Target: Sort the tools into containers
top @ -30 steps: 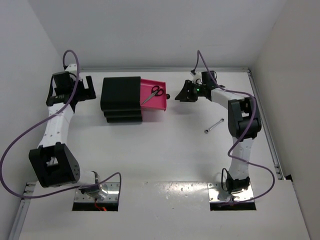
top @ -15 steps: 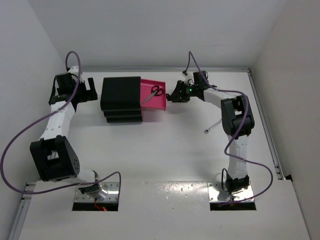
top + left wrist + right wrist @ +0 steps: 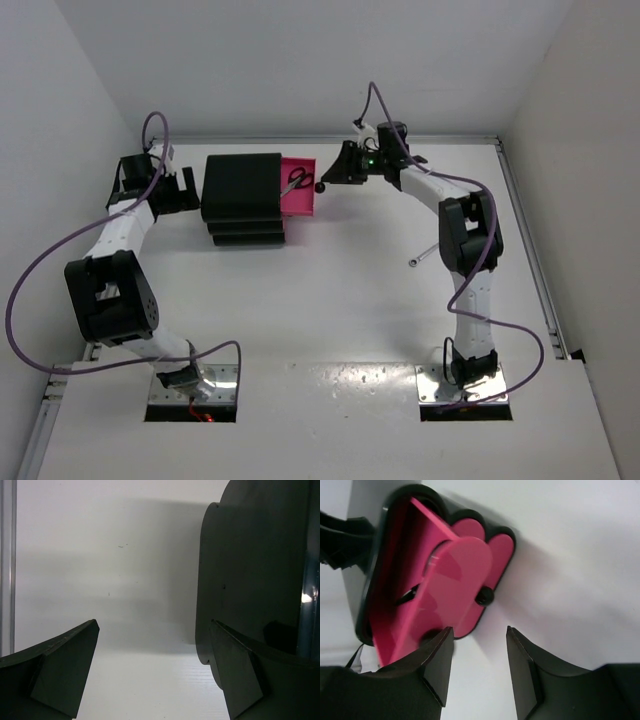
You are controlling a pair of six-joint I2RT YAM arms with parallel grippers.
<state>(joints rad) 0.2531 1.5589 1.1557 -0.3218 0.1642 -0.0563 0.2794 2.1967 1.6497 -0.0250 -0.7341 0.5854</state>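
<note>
The black three-tier cabinet (image 3: 240,195) stands at the back left. Its pink top drawer (image 3: 300,196) is partly out, with the scissors (image 3: 296,181) lying in it. My right gripper (image 3: 336,176) is open at the drawer's front, beside its black knob (image 3: 320,186). In the right wrist view the gripper (image 3: 477,635) has one finger (image 3: 437,652) against the pink drawer front (image 3: 455,580), near a knob (image 3: 429,636). The silver wrench (image 3: 427,251) lies on the table. My left gripper (image 3: 187,188) is open and empty at the cabinet's left side (image 3: 250,570).
The two lower pink drawers (image 3: 495,555) are shut, one with its knob (image 3: 484,596) showing. White walls stand close behind and at both sides. A metal rail (image 3: 530,250) runs along the table's right edge.
My right gripper has moved left against the top drawer, and the drawer has slid partway into the cabinet. My left gripper has moved down at the cabinet's side.
</note>
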